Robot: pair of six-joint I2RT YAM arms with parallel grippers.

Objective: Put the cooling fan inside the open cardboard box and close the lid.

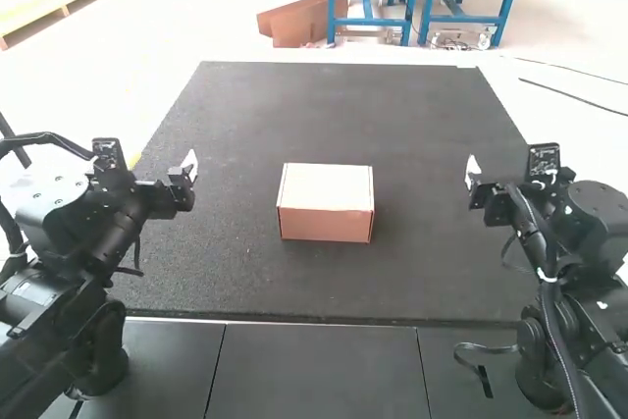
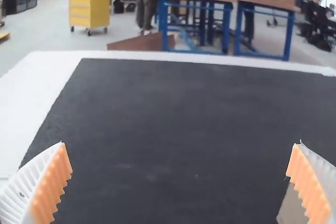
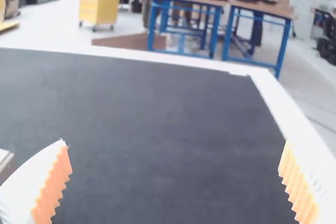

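Brown cardboard box (image 1: pixel 326 203) is sitting near the middle of the black mat (image 1: pixel 245 115) covering the table, its lid lying flat and shut. Judging by that, the cooling fan is probably resting inside already, and the task is looking finished, with nothing obvious remaining. The box's long axis is running side to side across the table, one long face turning toward the arms. The left pincer (image 2: pixel 178 153) and right pincer (image 3: pixel 175 148) are hanging released, fingers spread wide, well apart from the box on either side.
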